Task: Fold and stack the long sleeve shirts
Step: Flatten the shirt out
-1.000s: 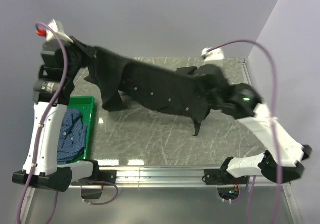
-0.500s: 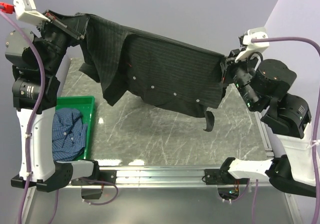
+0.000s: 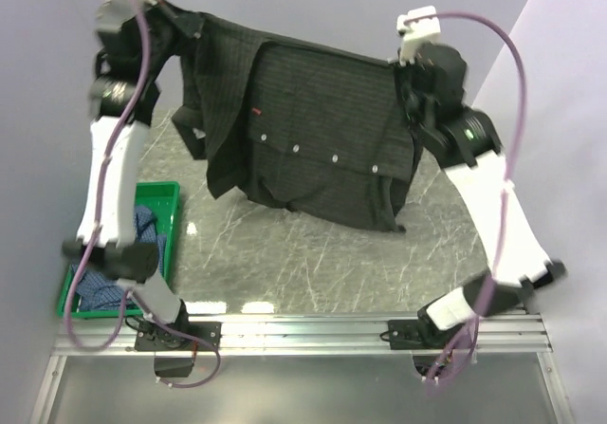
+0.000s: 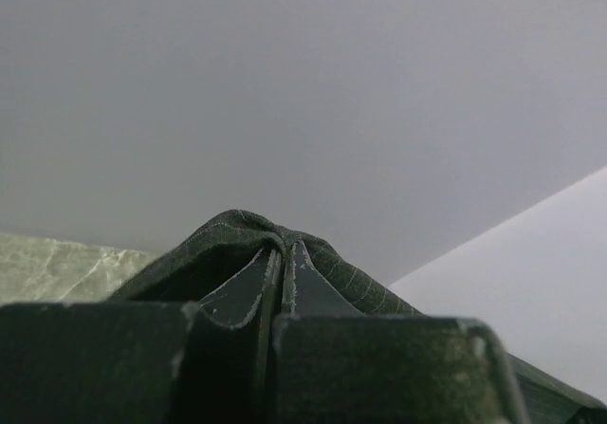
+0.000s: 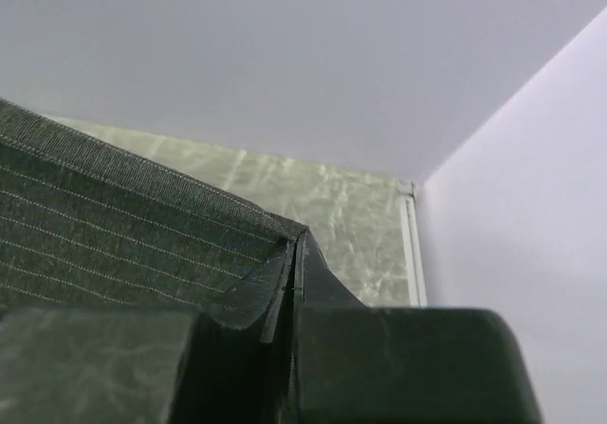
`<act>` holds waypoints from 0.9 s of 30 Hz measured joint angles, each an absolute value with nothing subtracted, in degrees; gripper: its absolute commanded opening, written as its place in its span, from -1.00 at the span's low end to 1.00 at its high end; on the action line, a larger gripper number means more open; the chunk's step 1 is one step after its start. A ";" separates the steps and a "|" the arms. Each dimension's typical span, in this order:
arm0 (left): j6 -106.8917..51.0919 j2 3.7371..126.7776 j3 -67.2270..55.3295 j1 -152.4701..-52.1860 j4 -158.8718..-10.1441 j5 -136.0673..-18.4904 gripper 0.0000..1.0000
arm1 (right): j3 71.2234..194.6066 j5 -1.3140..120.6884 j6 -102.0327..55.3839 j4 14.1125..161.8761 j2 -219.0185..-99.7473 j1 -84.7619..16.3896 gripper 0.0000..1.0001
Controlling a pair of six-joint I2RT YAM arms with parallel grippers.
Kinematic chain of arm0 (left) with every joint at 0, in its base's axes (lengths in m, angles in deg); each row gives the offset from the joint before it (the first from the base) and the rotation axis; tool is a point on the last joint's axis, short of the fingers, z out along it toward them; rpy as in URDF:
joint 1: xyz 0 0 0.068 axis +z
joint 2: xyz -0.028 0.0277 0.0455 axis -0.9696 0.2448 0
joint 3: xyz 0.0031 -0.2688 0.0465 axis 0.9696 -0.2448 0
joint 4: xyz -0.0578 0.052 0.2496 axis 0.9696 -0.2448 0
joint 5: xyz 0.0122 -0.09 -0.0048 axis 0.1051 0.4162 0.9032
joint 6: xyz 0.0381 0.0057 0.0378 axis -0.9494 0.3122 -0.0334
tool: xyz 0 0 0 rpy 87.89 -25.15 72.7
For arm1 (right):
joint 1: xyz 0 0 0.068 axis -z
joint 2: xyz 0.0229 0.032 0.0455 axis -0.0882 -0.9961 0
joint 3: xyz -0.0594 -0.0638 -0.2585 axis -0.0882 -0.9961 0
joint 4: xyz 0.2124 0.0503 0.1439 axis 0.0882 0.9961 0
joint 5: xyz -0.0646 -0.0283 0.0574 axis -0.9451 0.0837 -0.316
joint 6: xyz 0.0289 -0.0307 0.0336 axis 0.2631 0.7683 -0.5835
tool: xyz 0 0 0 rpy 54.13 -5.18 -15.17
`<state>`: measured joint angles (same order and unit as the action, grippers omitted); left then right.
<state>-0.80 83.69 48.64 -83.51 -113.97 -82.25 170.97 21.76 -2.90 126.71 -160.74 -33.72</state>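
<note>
The black pinstriped shirt [image 3: 313, 135] hangs spread in the air between both arms, high above the table. My left gripper [image 3: 169, 18] is shut on its top left edge; in the left wrist view the cloth [image 4: 237, 230] wraps over the closed fingertips. My right gripper [image 3: 406, 73] is shut on the top right edge; the right wrist view shows the striped cloth [image 5: 114, 225] pinched between the fingers. A sleeve hangs down at the lower right. The blue checked shirt [image 3: 133, 230] lies crumpled in the green crate, partly hidden behind the left arm.
The green crate [image 3: 156, 196] stands at the table's left edge. The marble tabletop [image 3: 303, 253] lies below the hanging shirt. A metal rail [image 3: 313, 329] runs along the near edge. Pale walls rise behind and to the right.
Both arms have lifted the black shirt a little higher in the air. It now hangs more spread and flat, and the grippers have moved up and back.
</note>
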 measured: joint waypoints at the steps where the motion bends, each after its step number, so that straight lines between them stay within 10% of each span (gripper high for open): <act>1: -0.63 86.54 50.48 -83.40 -113.90 -82.01 -0.99 | 172.72 21.61 -2.86 126.58 -163.18 -32.57 -1.00; 10: 1.84 91.98 50.04 -82.62 -110.34 -75.28 -0.99 | 172.61 21.41 -2.12 120.59 -163.01 -29.88 -1.00; 27: 5.21 49.25 -28.40 -81.68 -111.93 -79.45 -0.99 | 111.13 39.40 -32.87 126.53 -139.56 -34.23 -1.00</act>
<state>5.21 49.25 -28.40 -81.68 -111.93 -79.45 111.13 39.40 -32.87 126.53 -139.56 -34.23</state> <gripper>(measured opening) 0.031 0.007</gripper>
